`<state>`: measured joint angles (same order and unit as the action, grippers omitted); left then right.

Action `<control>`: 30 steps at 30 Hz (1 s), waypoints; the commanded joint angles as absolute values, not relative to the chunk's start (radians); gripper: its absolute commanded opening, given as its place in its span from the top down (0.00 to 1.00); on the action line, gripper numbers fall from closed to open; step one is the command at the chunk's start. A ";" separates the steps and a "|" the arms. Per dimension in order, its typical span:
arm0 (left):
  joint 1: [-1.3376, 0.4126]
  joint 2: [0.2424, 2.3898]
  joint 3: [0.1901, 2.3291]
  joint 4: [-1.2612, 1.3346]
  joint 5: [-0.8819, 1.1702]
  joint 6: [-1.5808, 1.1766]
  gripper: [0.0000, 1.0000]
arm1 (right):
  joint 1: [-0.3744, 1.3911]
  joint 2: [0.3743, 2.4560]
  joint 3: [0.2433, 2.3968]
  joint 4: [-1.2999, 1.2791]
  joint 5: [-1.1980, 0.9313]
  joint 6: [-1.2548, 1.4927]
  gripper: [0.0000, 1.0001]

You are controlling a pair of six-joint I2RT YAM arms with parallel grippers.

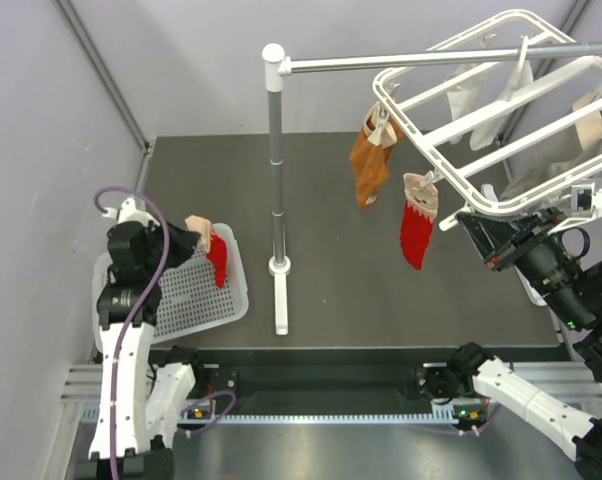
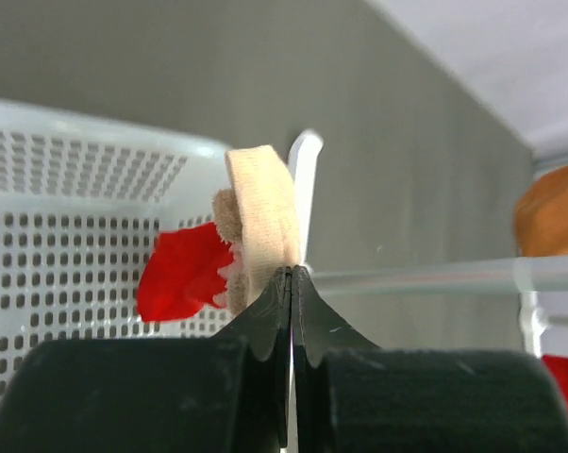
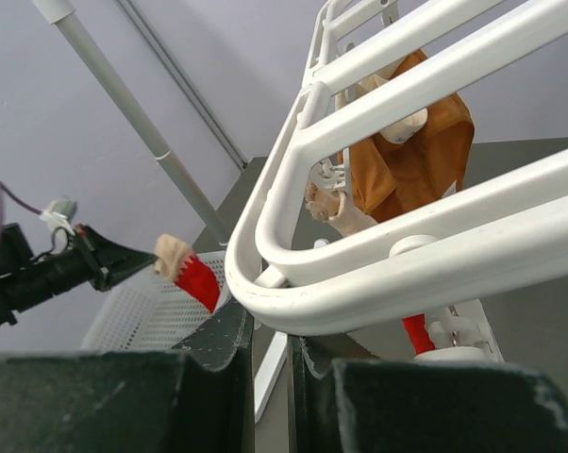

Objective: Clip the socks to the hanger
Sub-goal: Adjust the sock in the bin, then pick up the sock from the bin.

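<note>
Left jaws are pressed together on the pale cuff of a bright red fabric sock [image 1: 219, 262], which hangs just above the white perforated plastic basket [image 1: 236, 305] at the table's [image 1: 351, 290] near left. This sock is picked up but not yet clipped. No other sock shows in the part of the basket I can see; the arm hides the rest.

Right jaws are clamped on the near corner rim of the large white plastic rectangular hanger [image 1: 421, 150], apparently steadying it.

The hanger hangs tilted from the grey metal pole-and-rail stand [image 1: 275, 150]. Already on its near-side pegs: an orange sock [image 1: 369, 165] and beside it a second red sock with pale cuff [image 1: 416, 230], both dangling free. Further back are white socks [image 1: 471, 95] and a beige sock [image 1: 591, 120], also hung.

Judgement: mostly done. The held red sock is the only loose one visible. What's left is carrying it across to the hanger and getting its cuff into a free peg. Which peg is free I can't tell.
</note>
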<state>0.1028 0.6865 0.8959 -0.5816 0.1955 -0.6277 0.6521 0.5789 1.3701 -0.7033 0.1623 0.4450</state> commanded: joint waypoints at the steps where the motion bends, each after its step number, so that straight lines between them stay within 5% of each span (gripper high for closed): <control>1: 0.104 0.750 0.769 -0.571 0.269 -0.588 1.00 | 0.655 0.607 1.379 -0.761 0.133 0.433 1.00; 6: 0.107 0.820 0.670 -0.595 0.022 -0.666 1.00 | 0.658 0.598 1.371 -0.762 0.135 0.423 1.00; 9: 0.107 0.888 0.704 -0.673 -0.096 -0.779 0.66 | 0.657 0.595 1.368 -0.759 0.137 0.416 1.00; 14: 0.107 0.914 0.686 -0.624 -0.110 -0.886 0.44 | 0.657 0.588 1.353 -0.755 0.129 0.416 1.00; 30: 0.109 1.042 0.652 -0.446 0.109 -1.250 0.39 | 0.657 0.584 1.347 -0.753 0.120 0.425 1.00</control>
